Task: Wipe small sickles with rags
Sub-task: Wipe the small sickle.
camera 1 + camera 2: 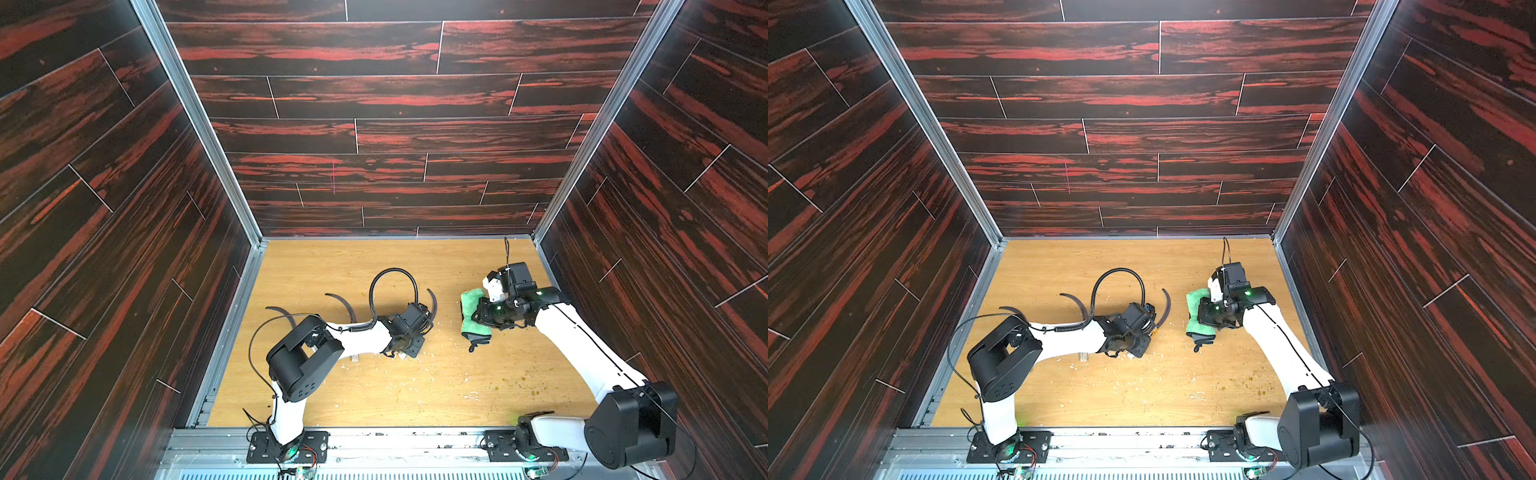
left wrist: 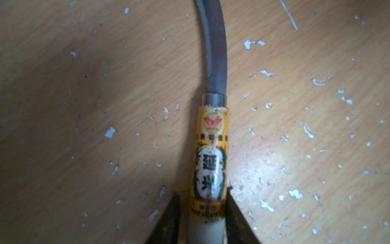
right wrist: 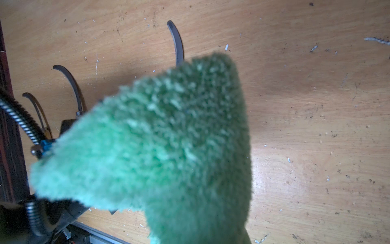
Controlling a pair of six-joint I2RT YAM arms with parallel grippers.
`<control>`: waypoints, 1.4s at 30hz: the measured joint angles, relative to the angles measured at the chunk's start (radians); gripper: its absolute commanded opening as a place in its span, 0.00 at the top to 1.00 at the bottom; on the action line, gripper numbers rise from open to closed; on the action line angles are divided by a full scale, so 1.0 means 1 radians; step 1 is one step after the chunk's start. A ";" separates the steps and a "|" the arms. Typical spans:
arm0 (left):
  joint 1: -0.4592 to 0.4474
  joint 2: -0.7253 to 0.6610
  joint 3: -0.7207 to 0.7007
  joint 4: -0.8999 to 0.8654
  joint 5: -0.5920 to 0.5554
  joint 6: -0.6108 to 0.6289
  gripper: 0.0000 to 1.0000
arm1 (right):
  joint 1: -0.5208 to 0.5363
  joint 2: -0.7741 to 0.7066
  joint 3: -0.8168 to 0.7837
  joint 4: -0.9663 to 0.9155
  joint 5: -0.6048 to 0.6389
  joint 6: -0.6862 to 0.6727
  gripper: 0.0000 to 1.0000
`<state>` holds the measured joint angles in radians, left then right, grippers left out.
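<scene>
Three small sickles lie in a row on the wooden table (image 1: 374, 399); their dark blades show in both top views (image 1: 282, 311) (image 1: 343, 303) (image 1: 433, 305). My left gripper (image 1: 414, 338) is shut on the right-hand sickle (image 2: 211, 147), its fingers (image 2: 232, 213) flanking the pale handle just below the yellow label. The curved blade (image 2: 217, 59) rests on the table. To the right, my right gripper (image 1: 482, 318) is shut on the green fluffy rag (image 1: 471, 307), which hangs over its fingers and hides them in the right wrist view, where the rag (image 3: 168, 147) covers part of the nearest blade (image 3: 177, 42).
A black ribbed cable (image 1: 392, 286) loops up from the left arm behind the sickles. White flecks (image 1: 419, 374) and greenish crumbs (image 1: 519, 384) are scattered on the table. Dark wood-pattern walls (image 1: 374, 137) enclose three sides. A metal rail (image 1: 395, 440) runs along the front.
</scene>
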<state>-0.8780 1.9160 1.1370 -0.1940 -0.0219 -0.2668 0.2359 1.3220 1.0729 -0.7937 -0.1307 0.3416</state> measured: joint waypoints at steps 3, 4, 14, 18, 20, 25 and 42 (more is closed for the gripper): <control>0.001 0.001 0.000 0.000 0.019 0.011 0.83 | -0.001 0.005 0.000 0.003 -0.003 -0.003 1.00; 0.001 0.001 0.000 0.002 0.026 0.011 0.86 | -0.001 0.010 0.000 0.006 -0.008 -0.003 1.00; -0.001 -0.117 -0.172 0.076 0.090 0.019 0.92 | 0.040 0.094 0.000 0.051 -0.037 0.007 1.00; -0.021 -0.151 -0.222 0.102 0.097 0.000 0.94 | 0.103 0.133 0.000 0.077 -0.045 0.031 1.00; -0.043 -0.153 -0.227 0.112 0.096 -0.009 0.96 | 0.140 0.165 0.000 0.093 -0.051 0.046 1.00; -0.112 -0.153 -0.240 0.142 0.093 -0.031 1.00 | 0.217 0.247 0.000 0.140 -0.071 0.090 1.00; -0.138 -0.152 -0.260 0.190 0.073 -0.090 1.00 | 0.230 0.415 -0.051 0.251 -0.061 0.145 1.00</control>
<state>-1.0164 1.7638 0.8772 -0.0044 0.0513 -0.3565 0.4664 1.7374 1.0222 -0.5423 -0.1921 0.4862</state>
